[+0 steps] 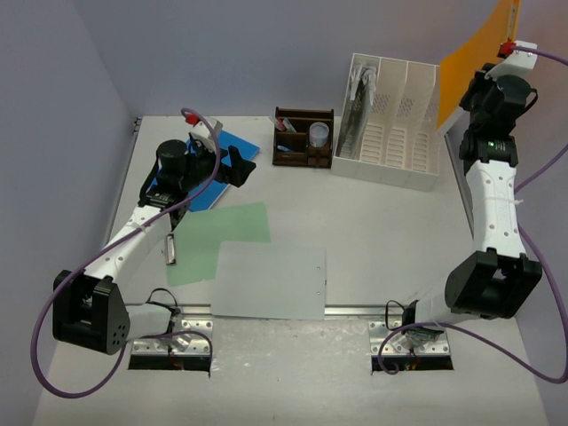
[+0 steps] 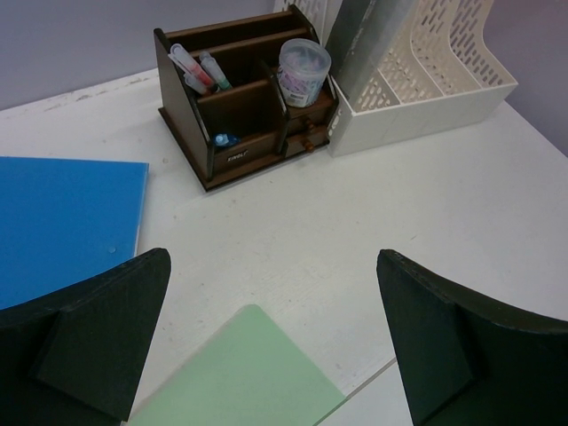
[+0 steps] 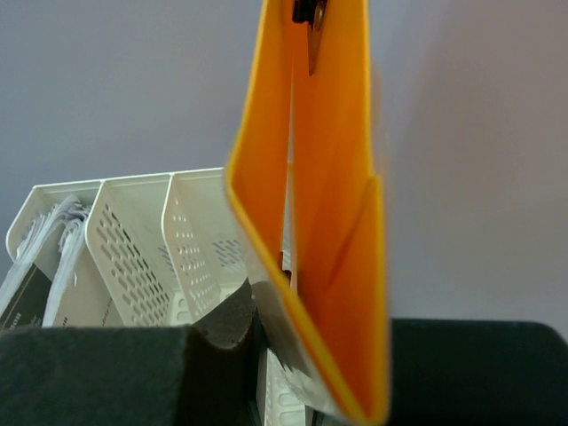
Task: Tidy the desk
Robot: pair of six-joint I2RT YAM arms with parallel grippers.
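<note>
- Overhead, the right gripper (image 1: 497,73) pinches an orange folder (image 1: 475,53) upright at the far right, just right of the file rack (image 1: 390,133). The left gripper (image 1: 232,165) hangs far left, well apart from both.
- Left wrist: jaws spread wide and empty, with a green sheet and a blue folder on the desk (image 2: 373,213) below.
- Right wrist: the folder's long axis is vertical, and the rack's slots lie left and lower.

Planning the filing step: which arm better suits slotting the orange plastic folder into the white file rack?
Probably right: right gripper holds the orange plastic folder near the white slotted file rack; left gripper hangs open, farther off.
</note>
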